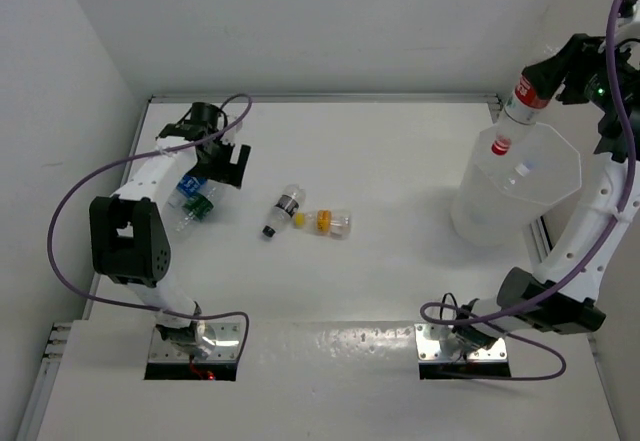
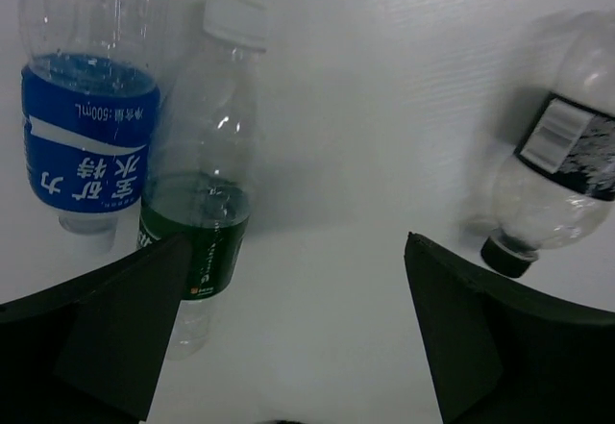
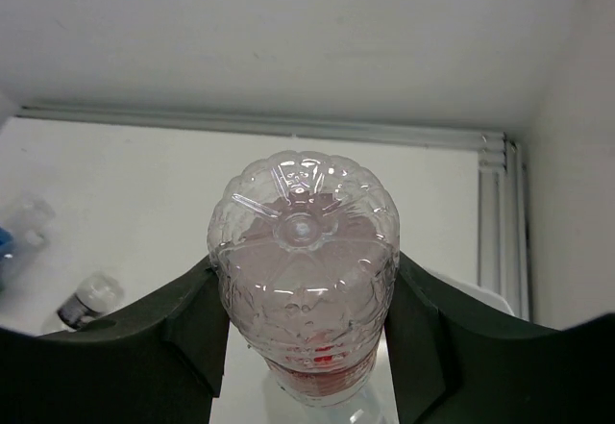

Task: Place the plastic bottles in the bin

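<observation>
Rim trouble: your right gripper is pinching the red-labelled bottle near the edge of the bin, risking a bounce-out; your left gripper is hanging spread.

The top camera looks down from above the near edge over the whole bench. The left wrist camera hangs close over the far left, facing down on the blue-labelled bottle and the green-labelled bottle, which the top view also shows. The right wrist camera, at the far right, looks out nearly level past the base of the red-labelled bottle, very near, toward the far rail, which the top view shares.
</observation>
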Robot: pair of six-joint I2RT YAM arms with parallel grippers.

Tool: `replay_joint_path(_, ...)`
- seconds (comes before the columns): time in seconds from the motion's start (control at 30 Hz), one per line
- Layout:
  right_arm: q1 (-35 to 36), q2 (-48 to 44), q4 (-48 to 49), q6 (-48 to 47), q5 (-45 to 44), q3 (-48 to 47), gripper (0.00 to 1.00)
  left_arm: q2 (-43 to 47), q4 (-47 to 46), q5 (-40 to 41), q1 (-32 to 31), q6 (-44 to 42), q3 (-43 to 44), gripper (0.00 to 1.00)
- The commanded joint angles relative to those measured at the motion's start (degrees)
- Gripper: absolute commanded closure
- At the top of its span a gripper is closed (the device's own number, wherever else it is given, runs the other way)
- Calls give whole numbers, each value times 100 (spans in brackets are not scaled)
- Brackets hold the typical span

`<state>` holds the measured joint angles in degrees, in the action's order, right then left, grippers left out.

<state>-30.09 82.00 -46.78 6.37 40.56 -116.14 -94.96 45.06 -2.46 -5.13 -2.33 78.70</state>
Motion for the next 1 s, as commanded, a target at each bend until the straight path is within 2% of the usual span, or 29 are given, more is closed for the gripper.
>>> replay_joint_path(0.0, -164, 44, -384, -811, -408, 170, 83, -31, 161, 500, 108, -303, -21, 0)
replay_joint_path(0.13, -208, 150, -577, -1120, -566, 442, 83, -84, -206, 1009, 213, -636, -362, 0)
replay_joint_path(0.47, -112, 220, -253, -1454, -716, 1382, 83, -382, -866, 1371, 407, -1086, -1137, 0)
replay_joint_path(0.53, 63, 273, -252, -1656, -917, 1523, 80, -444, -1024, 1371, 477, -1138, -1268, 0)
replay_joint_path(0.6, 222, 238, -270, -1762, -1102, 1638, 74, -445, -1078, 1318, 539, -1200, -1400, 2)
replay_joint_path(0.63, 240, 177, -252, -1797, -1120, 1708, 69, -445, -1078, 1318, 539, -1200, -1453, 2)
replay_joint_path(0.67, 275, 185, -252, -1815, -1146, 1778, 59, -497, -1182, 1318, 539, -1261, -1506, 3)
replay_joint_path(0.7, 284, 159, -226, -1815, -1155, 1814, 30, -497, -1184, 1318, 591, -1261, -1637, 4)
replay_joint_path(0.77, 293, 97, -296, -1815, -1146, 1893, 8, -628, -1254, 1205, 592, -1314, -1743, 7)
replay_joint_path(0.83, 284, 62, -340, -1762, -1103, 1780, 1, -699, -1254, 1029, 592, -1314, -1814, 12)
replay_joint_path(0.97, 275, -104, -481, -1517, -734, 1507, 1, -700, -1202, 239, 592, -1367, -1867, 33)
